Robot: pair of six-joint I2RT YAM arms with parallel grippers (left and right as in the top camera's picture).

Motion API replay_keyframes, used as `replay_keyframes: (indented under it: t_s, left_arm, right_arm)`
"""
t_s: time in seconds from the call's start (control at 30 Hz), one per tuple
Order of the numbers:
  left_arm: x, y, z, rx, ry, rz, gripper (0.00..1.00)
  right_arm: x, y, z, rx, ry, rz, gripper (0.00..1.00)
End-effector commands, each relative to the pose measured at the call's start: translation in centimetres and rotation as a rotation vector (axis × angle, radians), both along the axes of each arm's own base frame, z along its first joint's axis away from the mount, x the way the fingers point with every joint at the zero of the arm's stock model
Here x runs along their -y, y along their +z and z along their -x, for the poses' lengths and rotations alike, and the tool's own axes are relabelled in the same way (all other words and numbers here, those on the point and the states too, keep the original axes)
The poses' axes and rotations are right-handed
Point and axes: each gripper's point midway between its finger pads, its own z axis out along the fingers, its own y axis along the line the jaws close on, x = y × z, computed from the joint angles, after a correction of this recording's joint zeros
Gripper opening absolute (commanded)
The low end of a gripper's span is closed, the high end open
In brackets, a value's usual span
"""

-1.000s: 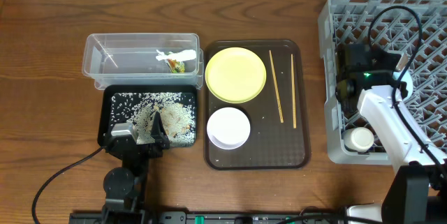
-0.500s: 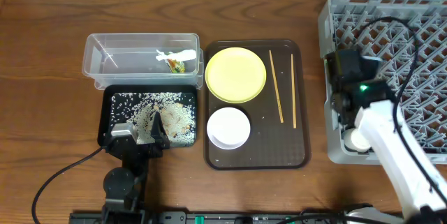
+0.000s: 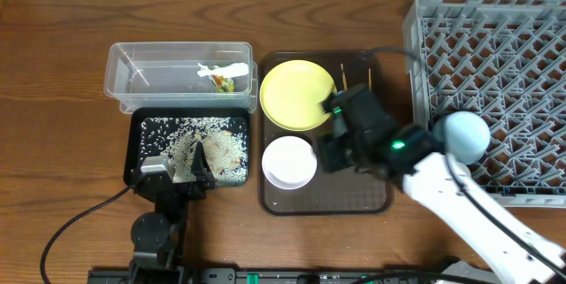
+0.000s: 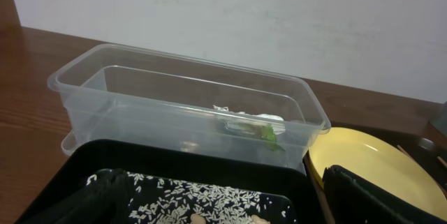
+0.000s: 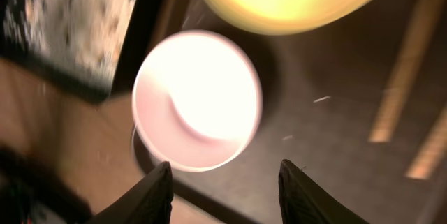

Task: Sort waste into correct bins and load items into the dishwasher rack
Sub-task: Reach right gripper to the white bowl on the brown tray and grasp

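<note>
Bowl [image 5: 198, 98] at the tray's [image 5: 321, 126] seven o'clock lies beneath the right gripper [image 5: 225, 169], fingers spread and empty; an off-centre pinch might flip it.

wooden table [image 3: 53, 45] under tub [image 3: 116, 73], black tray [image 3: 133, 147], brown tray [image 3: 296, 202], rack [image 3: 531, 36]

My right arm [image 3: 442, 182] is white with a green light [image 3: 395, 147]; my right hand [image 5: 225, 168] is black. My left arm [image 3: 155, 226] is black, its cable [image 3: 80, 222] trailing toward eight o'clock.
</note>
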Motion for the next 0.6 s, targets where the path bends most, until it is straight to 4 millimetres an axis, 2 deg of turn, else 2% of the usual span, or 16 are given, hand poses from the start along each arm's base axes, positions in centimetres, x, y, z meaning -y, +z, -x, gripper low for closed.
replay_keyframes:
  t_s: [0.0, 0.13, 0.2, 0.27, 0.4, 0.57]
  left_arm:
    - [0.0, -1.8, 0.0, -0.046, -0.003, -0.02, 0.9]
    - [0.0, -1.8, 0.0, -0.046, -0.003, -0.02, 0.9]
    - [0.0, -1.8, 0.0, -0.046, -0.003, -0.02, 0.9]
    - [0.0, -1.8, 0.0, -0.046, -0.003, -0.02, 0.9]
    - [0.0, -1.8, 0.0, -0.046, -0.003, -0.02, 0.9]
    - [0.0, -1.8, 0.0, -0.046, -0.003, -0.02, 0.9]
  right_arm:
    - [-1.5, -2.7, 1.5, -0.066, 0.043, 0.064, 0.47]
    - [-0.9, -6.7, 1.0, -0.086, 0.012, 0.208, 0.45]
    - [-0.5, -8.4, 0.4, -0.084, -0.002, 0.26, 0.4]
    - [-0.4, -9.4, 0.0, -0.091, -0.009, 0.275, 0.25]
    - [-0.3, -9.6, -0.4, -0.09, -0.031, 0.274, 0.01]
    - [1.5, -8.4, -1.5, -0.021, -0.079, 0.334, 0.01]
